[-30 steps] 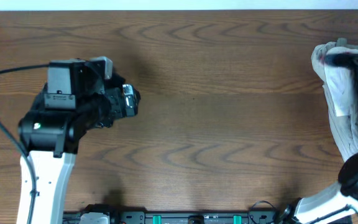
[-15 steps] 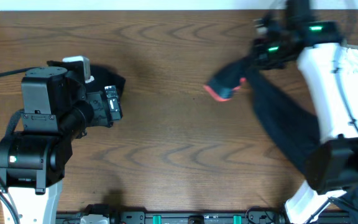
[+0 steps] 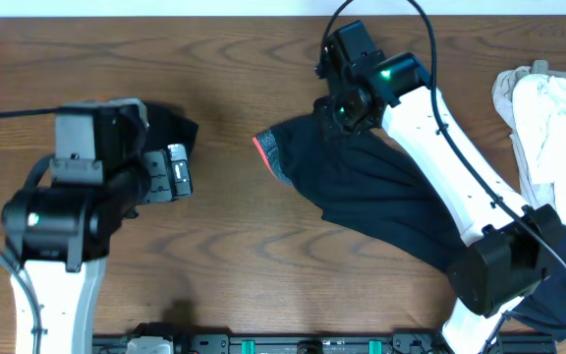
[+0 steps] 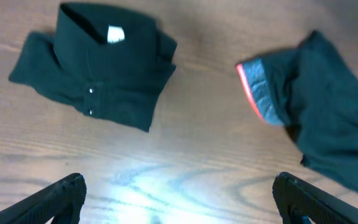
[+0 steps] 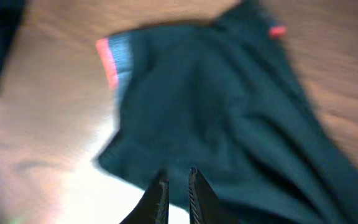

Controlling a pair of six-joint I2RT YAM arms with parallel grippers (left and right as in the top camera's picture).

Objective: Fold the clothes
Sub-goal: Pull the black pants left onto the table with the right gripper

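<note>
The dark navy trousers [image 3: 381, 187] lie spread across the middle and right of the table. Their orange-red and grey waistband [image 3: 268, 155] points left. They also show in the left wrist view [image 4: 328, 112] and the right wrist view [image 5: 216, 106]. My right gripper [image 3: 345, 106] [image 5: 176, 177] is over their upper edge, its fingers nearly together well above the cloth. A folded black collared shirt [image 3: 177, 129] [image 4: 98, 71] lies at the left. My left gripper [image 3: 177, 174] [image 4: 179, 184] is wide open and empty just in front of the shirt.
A heap of white and beige garments [image 3: 548, 123] lies at the right edge of the wooden table [image 3: 244, 256]. The right arm stretches over the trousers from the front right corner.
My right arm has swung left from the heap, dragging the trousers across and down onto the table. My left arm has drawn back a little towards the front.
</note>
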